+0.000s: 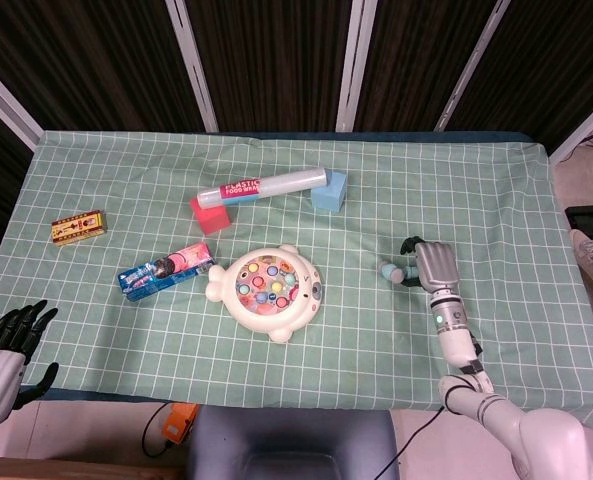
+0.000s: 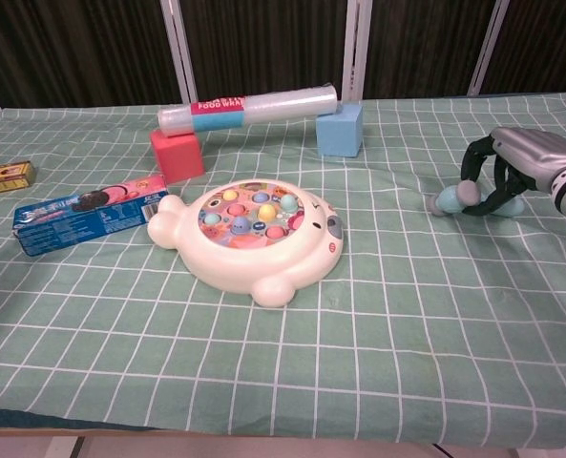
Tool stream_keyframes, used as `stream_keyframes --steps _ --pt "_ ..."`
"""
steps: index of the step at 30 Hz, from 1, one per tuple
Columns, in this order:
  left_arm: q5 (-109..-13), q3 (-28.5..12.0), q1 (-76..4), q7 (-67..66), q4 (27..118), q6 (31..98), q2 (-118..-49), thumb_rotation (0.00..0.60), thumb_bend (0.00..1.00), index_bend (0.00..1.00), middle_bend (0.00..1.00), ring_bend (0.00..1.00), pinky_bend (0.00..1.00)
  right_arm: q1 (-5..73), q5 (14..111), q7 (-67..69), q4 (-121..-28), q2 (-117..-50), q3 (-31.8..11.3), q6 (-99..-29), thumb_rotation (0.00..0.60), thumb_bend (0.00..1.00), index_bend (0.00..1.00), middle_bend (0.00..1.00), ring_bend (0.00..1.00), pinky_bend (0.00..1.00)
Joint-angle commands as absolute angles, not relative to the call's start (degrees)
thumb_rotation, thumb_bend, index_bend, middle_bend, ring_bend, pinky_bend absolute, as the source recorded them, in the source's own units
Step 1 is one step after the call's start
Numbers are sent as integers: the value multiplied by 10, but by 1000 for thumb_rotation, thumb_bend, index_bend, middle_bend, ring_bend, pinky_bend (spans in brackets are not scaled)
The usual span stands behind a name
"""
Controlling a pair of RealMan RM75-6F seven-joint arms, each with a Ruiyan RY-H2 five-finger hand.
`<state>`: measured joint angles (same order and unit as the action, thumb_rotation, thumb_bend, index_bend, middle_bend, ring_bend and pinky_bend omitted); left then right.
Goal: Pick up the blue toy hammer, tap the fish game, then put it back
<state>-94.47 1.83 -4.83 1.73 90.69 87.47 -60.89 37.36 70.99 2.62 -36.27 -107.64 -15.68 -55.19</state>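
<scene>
The blue toy hammer [image 2: 451, 198] is at the right of the table, its pale head [image 1: 389, 270] poking out to the left of my right hand [image 1: 434, 264]. That hand [image 2: 523, 157] arches over the hammer and grips its handle, which is mostly hidden under the fingers. The hammer sits at or just above the cloth; I cannot tell which. The white fish game [image 1: 268, 290] with coloured fish [image 2: 252, 212] lies mid-table, well left of the hammer. My left hand [image 1: 14, 342] hangs off the table's front left corner, fingers apart and holding nothing.
A roll of plastic wrap [image 1: 262, 186] bridges a red block [image 1: 209, 215] and a blue block [image 1: 329, 191] behind the fish game. A blue snack box [image 1: 166, 270] lies left of the game, and a small yellow box [image 1: 79, 228] sits far left.
</scene>
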Motion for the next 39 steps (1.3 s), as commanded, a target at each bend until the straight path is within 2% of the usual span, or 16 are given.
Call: stream_keyframes --steps 1,39 --pt "-945 18 -48 17 907 875 -609 600 404 0 18 0 88 374 709 27 -361 -1077 -158 -552 600 296 585 541 636 648" --pt "-944 18 -49 15 908 874 -609 600 403 0 21 0 88 388 687 21 -347 -1081 -176 -538 600 295 586 541 636 648"
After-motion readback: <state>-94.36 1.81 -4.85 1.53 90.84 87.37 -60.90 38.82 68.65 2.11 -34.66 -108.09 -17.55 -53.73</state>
